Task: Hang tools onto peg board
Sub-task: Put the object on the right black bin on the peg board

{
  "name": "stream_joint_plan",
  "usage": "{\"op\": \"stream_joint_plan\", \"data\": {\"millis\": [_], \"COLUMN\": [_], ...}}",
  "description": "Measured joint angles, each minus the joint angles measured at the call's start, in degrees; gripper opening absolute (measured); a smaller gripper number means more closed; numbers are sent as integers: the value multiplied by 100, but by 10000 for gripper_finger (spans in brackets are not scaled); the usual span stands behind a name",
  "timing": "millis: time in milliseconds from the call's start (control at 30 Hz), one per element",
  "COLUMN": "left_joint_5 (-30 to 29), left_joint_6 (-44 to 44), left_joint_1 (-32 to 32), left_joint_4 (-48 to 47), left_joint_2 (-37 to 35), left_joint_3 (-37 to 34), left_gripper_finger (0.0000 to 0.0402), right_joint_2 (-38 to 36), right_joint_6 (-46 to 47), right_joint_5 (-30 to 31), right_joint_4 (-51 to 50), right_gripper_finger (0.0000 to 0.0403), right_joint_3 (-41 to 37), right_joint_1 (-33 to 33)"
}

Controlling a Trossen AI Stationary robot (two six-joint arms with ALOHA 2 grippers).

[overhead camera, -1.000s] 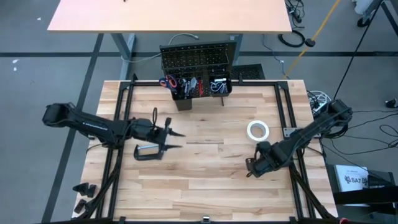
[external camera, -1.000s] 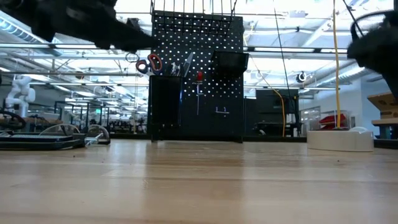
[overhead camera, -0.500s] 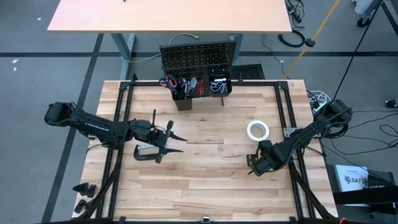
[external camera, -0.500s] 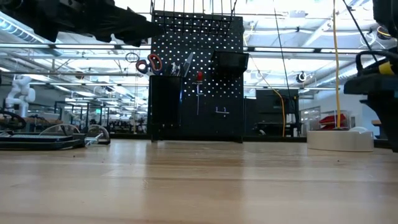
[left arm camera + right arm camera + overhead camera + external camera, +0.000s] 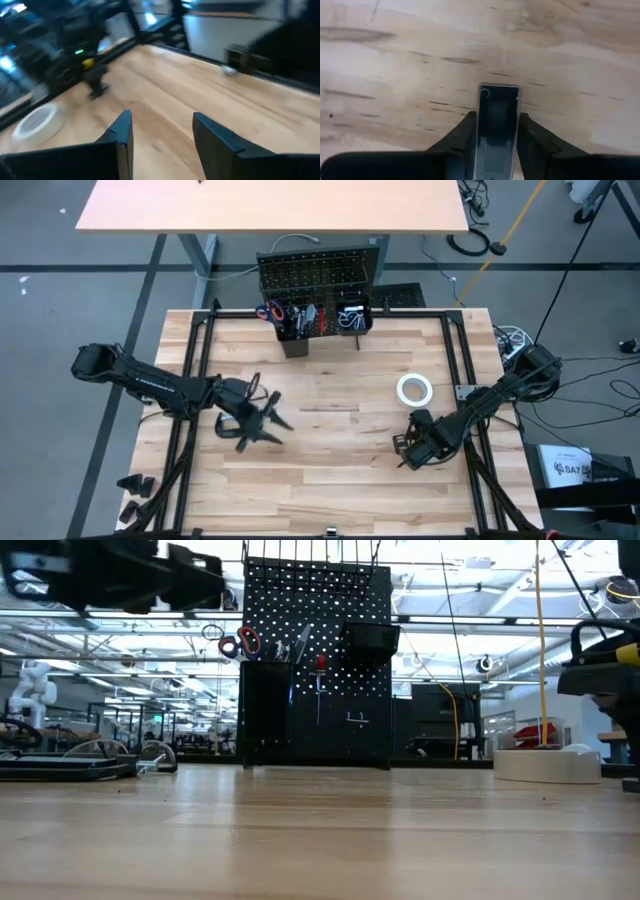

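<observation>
Gripping a small grey metal piece (image 5: 497, 125) between its fingers, the right tool (image 5: 496, 132) points down at the bench (image 5: 420, 65); the left tool (image 5: 162, 132) hovers, fingers apart.

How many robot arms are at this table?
2. The left arm reaches in over the left side of the table. The right arm comes in from the right side, just past the white tape roll. No other arm shows.
</observation>
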Motion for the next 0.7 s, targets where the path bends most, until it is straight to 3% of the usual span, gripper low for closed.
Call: {"op": "stream_joint_plan", "data": {"millis": [133,467,700], "left_joint_5": [-100,-2557,-2800], "left_joint_6": [564,731,915], "left_joint_1": [-297,-835,-960], "left_joint_4": [-349,-754,-716], "left_joint_2": [17,268,515], "left_joint_3": [0,0,0], "left_gripper_finger": [114,84,84], "right_joint_2": [11,55,50], "right_joint_6": [-406,-2030,-2365], "right_joint_5": [169,947,1621], "right_joint_4": [15,161,-151], "right_gripper_finger": [97,97,97], "right_joint_3": [72,299,705], "right_joint_1": [58,72,44]}}
